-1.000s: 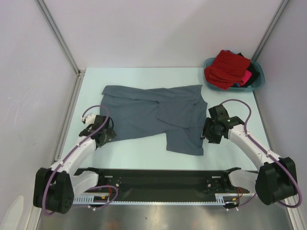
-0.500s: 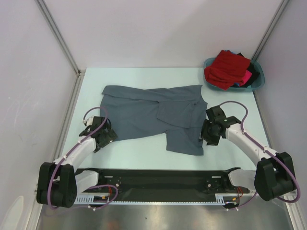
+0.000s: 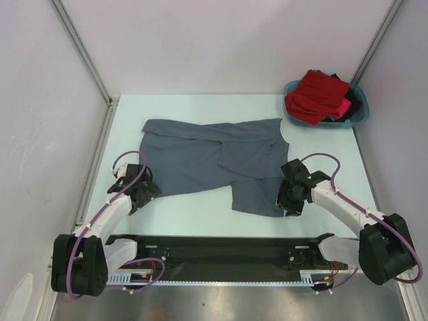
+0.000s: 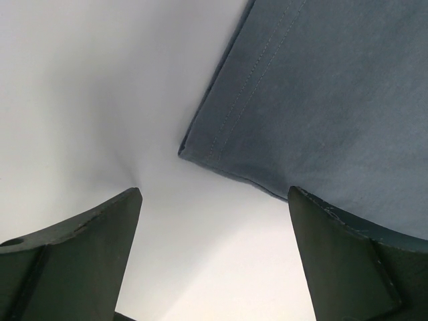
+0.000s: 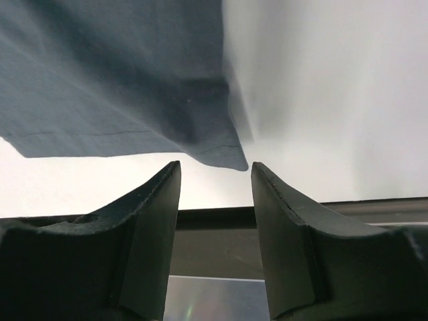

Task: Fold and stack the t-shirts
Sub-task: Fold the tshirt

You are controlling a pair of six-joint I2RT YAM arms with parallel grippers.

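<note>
The large slate-grey cloth t-shirt (image 3: 214,164) lies rumpled on the pale surface (image 3: 200,207), and with the left fingers (image 4: 73,247) spread wide at one hem corner and the right fingers (image 5: 140,227) half-spread, empty, just short of another, either may pinch air and skew the fold.

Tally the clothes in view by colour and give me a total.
Slate-grey t-shirt, spread on the table: 1
Red garment: 1
Pink garment: 1
Dark garment: 1
Blue garment: 1
Total: 5 visible; the pile in the teal basin may hide more.
</note>
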